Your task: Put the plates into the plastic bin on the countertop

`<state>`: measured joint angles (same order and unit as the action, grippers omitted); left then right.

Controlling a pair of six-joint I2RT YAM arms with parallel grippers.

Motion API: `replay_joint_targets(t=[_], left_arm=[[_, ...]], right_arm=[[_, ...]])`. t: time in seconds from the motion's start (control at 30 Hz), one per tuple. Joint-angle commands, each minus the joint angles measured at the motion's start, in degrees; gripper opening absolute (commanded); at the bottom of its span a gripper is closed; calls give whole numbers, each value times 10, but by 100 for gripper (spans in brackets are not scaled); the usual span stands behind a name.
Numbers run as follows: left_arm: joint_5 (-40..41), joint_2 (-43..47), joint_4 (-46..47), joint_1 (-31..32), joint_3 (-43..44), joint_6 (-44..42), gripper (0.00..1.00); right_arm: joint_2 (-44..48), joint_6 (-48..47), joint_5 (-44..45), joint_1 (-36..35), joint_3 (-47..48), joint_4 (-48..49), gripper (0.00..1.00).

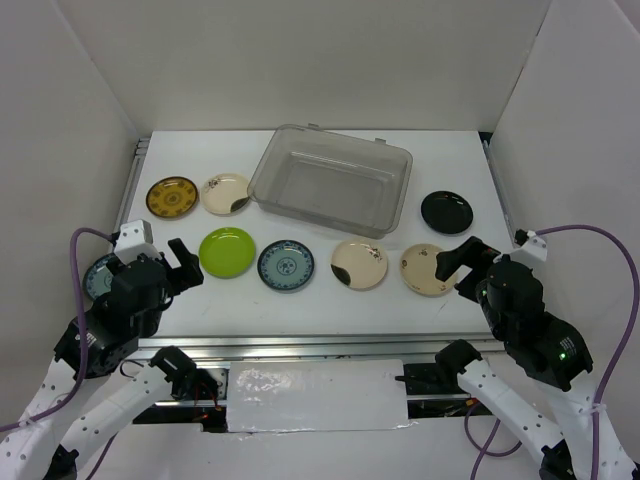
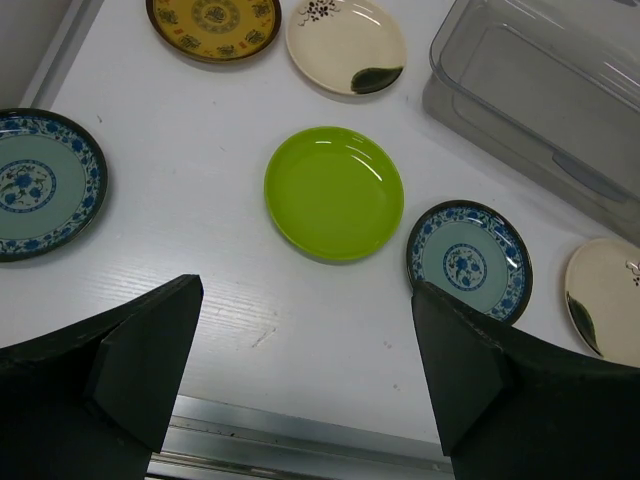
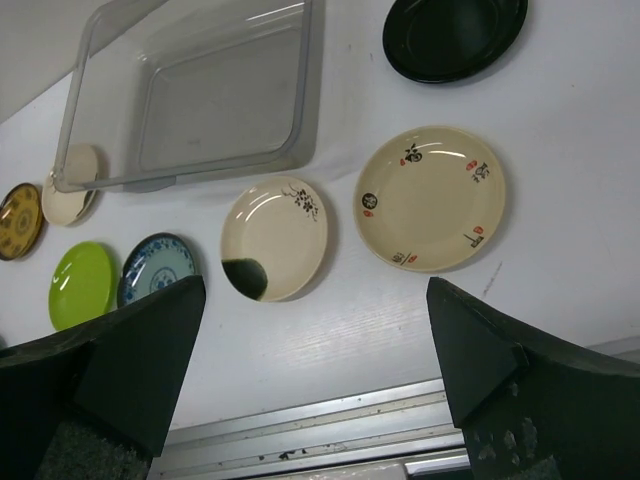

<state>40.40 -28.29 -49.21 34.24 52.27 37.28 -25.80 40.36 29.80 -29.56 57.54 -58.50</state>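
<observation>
Black fingers of the left gripper stood spread wide, nothing between them, at the bottom of the left wrist view over the white countertop. Just beyond the gap, at frame centre, lay the lime green plate. To its lower right sat a blue patterned plate, and a second blue patterned plate lay at the left edge. Along the top edge were the mustard-yellow plate and, beside it, a cream plate with a dark rim patch.

Equally spread and empty, the right gripper hung at the bottom of the right wrist view. Beyond it lay a cream plate with a brown patch, then a cream plate with small dark and red marks to the right, and the black plate in the upper right corner.

The clear plastic bin sat upper centre in the top view, slightly askew. Every plate in sight lay flat on the countertop outside it, apart from one another. The metal rail ran along the lower edge of the white surface.
</observation>
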Motion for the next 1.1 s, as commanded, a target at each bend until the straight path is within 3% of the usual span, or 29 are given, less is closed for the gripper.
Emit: replay_joint_targets(t=[0.0,0.3,0.5,0.67,0.87,1.07], left_arm=[[-1,4,26,2,10,-13,99],[-3,8,27,2,9,-16,99],[-5,9,28,2,9,-17,99],[-9,18,30,2,9,-19,99],[-13,30,32,2,7,-22,99],[-16,31,34,3,7,-24,99]], right_arm=[[0,11,25,3,12,-10,100],[9,49,25,5,-15,-3,100],[-13,134,-47,41,-146,94,100],[-44,185,-173,173,-273,226,100],[-58,194,-228,308,-383,329,98],[-93,186,-282,390,-446,412,93]])
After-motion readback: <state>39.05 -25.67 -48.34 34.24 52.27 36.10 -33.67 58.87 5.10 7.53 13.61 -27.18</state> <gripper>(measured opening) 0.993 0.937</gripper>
